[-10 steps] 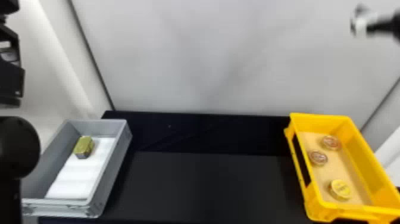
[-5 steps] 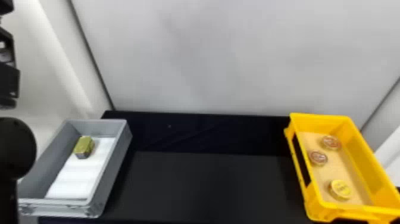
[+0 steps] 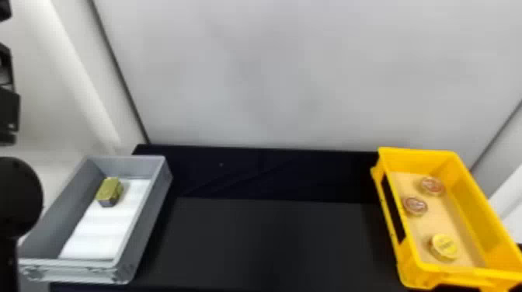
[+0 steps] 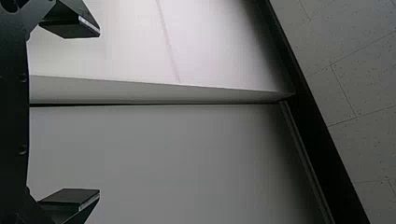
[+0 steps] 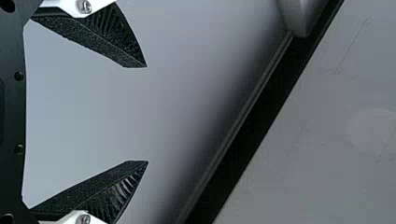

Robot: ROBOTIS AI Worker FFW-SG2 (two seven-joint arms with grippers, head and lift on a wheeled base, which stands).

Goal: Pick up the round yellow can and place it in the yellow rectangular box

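Head view: soft, diffuse light falling on back wall, faint smudgy shadows dulling its middle. White liner reflecting brightly, black table staying very dark, walls of yellow rectangular box showing lighter and deeper shading. Left wrist view: white panel glowing brightest, grey panel dimming toward dark beam, ceiling looking dim. Right wrist view: pale panel darkening into shadow near black rail, screw head glinting, faint round glow showing on ceiling.

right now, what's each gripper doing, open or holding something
Left gripper: open, fingers apart, holding nothing.
Right gripper: open, fingers apart, holding nothing.
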